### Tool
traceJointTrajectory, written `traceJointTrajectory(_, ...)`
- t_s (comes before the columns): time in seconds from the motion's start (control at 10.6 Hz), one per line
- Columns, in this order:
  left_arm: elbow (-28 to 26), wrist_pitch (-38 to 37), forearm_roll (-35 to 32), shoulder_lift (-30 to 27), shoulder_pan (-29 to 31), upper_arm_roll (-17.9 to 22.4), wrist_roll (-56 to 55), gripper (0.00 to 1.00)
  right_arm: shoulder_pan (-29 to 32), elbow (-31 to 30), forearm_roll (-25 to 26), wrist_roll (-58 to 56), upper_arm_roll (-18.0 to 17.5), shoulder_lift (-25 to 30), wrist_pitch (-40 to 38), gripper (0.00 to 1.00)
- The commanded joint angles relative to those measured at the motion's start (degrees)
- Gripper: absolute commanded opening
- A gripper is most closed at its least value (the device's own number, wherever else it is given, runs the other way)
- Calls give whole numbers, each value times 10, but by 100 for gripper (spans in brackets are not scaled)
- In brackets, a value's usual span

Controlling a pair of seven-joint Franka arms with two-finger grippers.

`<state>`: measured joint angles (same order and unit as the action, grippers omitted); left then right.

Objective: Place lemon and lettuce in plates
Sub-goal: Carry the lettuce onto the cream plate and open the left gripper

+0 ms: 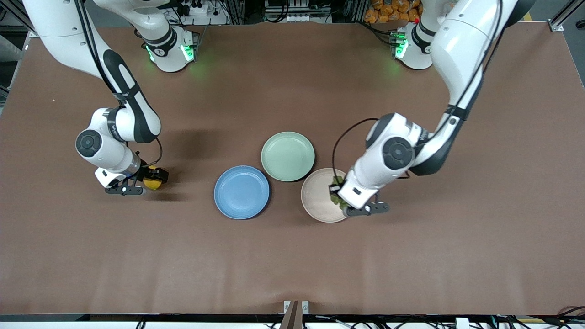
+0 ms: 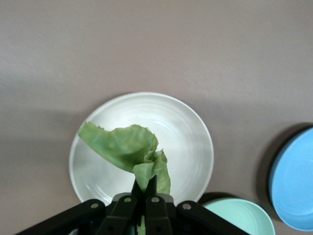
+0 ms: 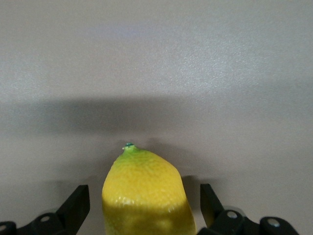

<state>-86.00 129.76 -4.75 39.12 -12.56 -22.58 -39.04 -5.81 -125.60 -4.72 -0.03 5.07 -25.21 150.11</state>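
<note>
The yellow lemon (image 1: 153, 183) lies on the brown table toward the right arm's end. My right gripper (image 1: 154, 179) is down around it and open. In the right wrist view the lemon (image 3: 144, 196) sits between the two fingers with a gap on each side. My left gripper (image 1: 337, 194) is shut on the green lettuce leaf (image 1: 336, 188) and holds it over the beige plate (image 1: 315, 201). In the left wrist view the lettuce (image 2: 124, 147) hangs from the closed fingertips over the beige plate (image 2: 188, 132). The blue plate (image 1: 241, 192) is bare.
A mint-green plate (image 1: 288, 156) sits between the blue and beige plates, farther from the front camera, and is bare. It also shows in the left wrist view (image 2: 239, 218), as does the blue plate (image 2: 293, 181). The three plates lie close together mid-table.
</note>
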Motion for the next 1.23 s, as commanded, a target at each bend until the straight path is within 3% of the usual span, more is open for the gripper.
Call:
traceJointTrajectory(0.0,-5,6,3,0,-10,7,-12,13,-3,-4,-12,-8,1,-5,14,100)
traceJointTrajectory(0.09,-9,6,-1,2,-11,8,-10,99,-3,-4,-12,-8,1,-6,20,89)
traceJointTrajectory(0.38,-9,3,-8,-1,-9,10,-9,100,-5,-4,-12,-6,1,-6,15,49)
traceJointTrajectory(0.66,-8,-11,-40,-14,-4,41,-6,100,-5,1,-12,-4,1,0,3,36)
traceJointTrajectory(0.94,-8,-13,-54,-38,8,64,-2,100,-14,39,-12,-1,0,18,-90,33)
traceJointTrajectory(1.13,-9,-13,-54,-45,18,66,-1,100,-24,57,-13,-1,-3,18,-97,31)
